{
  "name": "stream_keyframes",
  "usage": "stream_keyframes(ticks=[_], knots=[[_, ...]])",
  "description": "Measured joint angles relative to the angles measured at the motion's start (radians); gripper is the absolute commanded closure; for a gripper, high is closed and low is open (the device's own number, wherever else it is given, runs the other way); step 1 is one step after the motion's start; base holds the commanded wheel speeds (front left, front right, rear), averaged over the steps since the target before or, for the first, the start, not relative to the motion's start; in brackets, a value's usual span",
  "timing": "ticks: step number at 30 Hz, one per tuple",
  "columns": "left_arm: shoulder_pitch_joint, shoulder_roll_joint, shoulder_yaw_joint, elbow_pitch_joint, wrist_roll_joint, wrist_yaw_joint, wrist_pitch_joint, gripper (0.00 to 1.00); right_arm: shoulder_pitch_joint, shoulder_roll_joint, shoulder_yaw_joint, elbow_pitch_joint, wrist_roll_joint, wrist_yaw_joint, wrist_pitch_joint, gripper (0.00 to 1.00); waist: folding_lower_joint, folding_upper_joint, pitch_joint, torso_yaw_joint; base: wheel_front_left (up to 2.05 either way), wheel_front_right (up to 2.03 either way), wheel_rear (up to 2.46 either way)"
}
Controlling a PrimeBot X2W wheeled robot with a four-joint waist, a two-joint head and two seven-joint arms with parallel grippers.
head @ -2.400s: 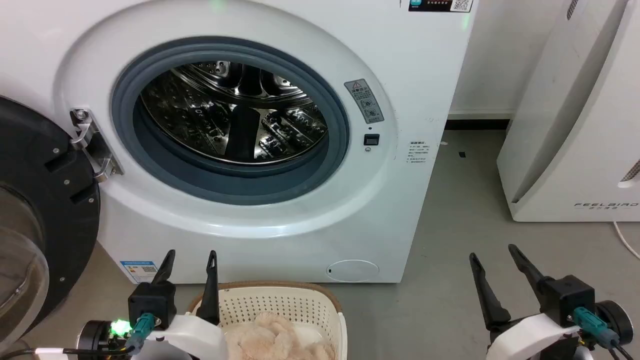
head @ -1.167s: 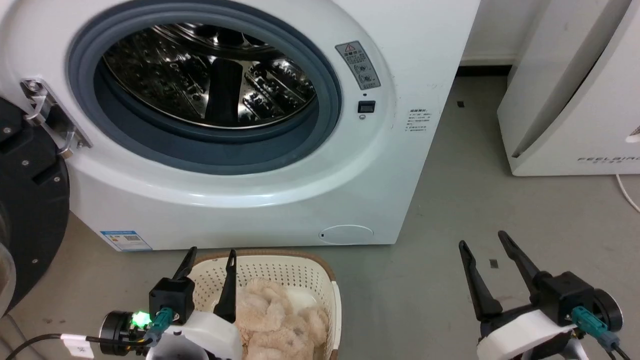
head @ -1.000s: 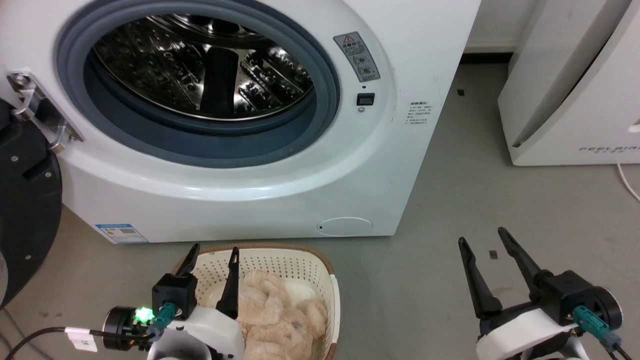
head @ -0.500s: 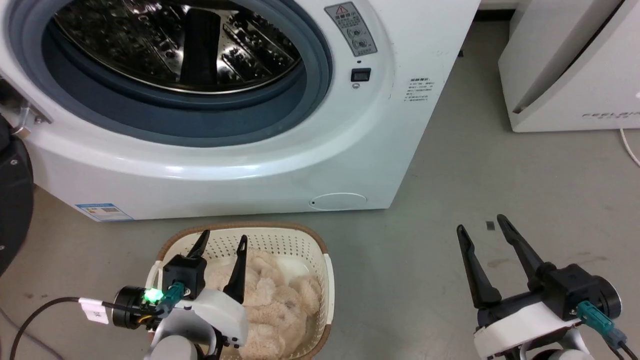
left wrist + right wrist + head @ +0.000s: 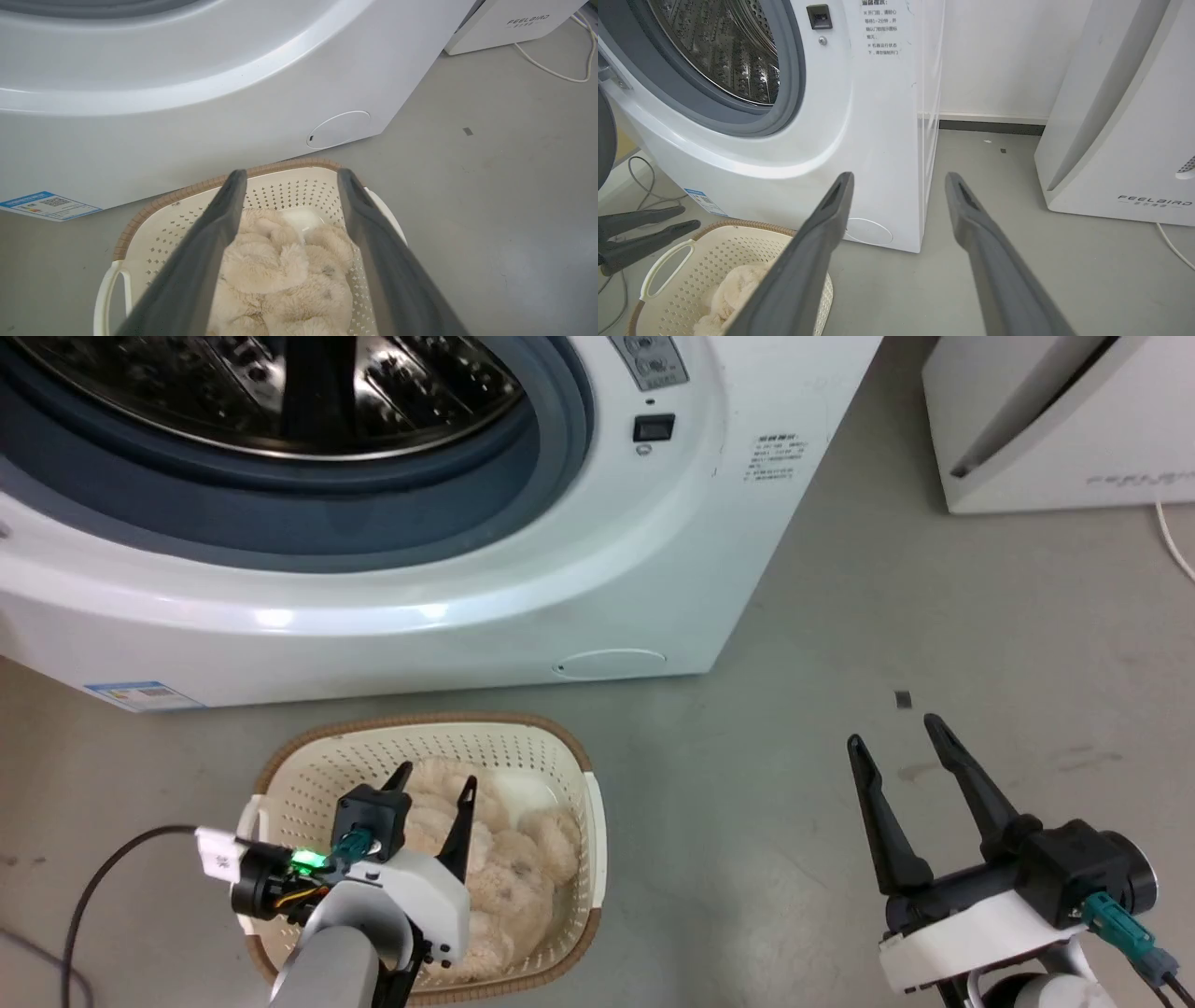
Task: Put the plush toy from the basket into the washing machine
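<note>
Left gripper (image 5: 436, 775) hangs over the basket (image 5: 317, 775), its 2 fingers spread apart, nothing clamped between them. The plush toy (image 5: 509, 868) lies curled in the bottom of the basket, under and just ahead of those fingertips. In the left wrist view its fluffy cream body sits in the gap framed by the 2 fingers. Whether the tips touch the fur, I cannot tell. The basket stands on the grey floor (image 5: 794, 756) just in front of the washing machine (image 5: 560, 569). Right gripper (image 5: 892, 732) is over the floor, well apart from the basket, fingers parted, holding nothing.
</note>
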Motion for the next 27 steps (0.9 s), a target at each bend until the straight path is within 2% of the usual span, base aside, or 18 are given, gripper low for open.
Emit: stream_keyframes(ticks=[7,21,27], knots=[[-0.069,0.009,-0.057,0.135,-0.018,-0.007,-0.008,0.0,-0.012,0.0,0.009,-0.009,0.007,0.0,-0.014,0.0,0.0,0.0,0.053,-0.015,0.0,0.0,0.0],[-0.246,0.07,-0.186,0.405,-0.031,-0.023,0.011,0.0,-0.036,0.0,0.038,-0.022,0.019,0.0,-0.041,0.0,0.0001,0.0,0.181,-0.05,0.0,0.0,0.0],[-0.324,0.115,-0.273,0.486,0.027,-0.015,-0.005,0.0,-0.052,0.0,0.063,-0.029,0.001,0.0,-0.057,0.0,0.0001,0.0,0.238,-0.066,0.0,0.0,0.0]])
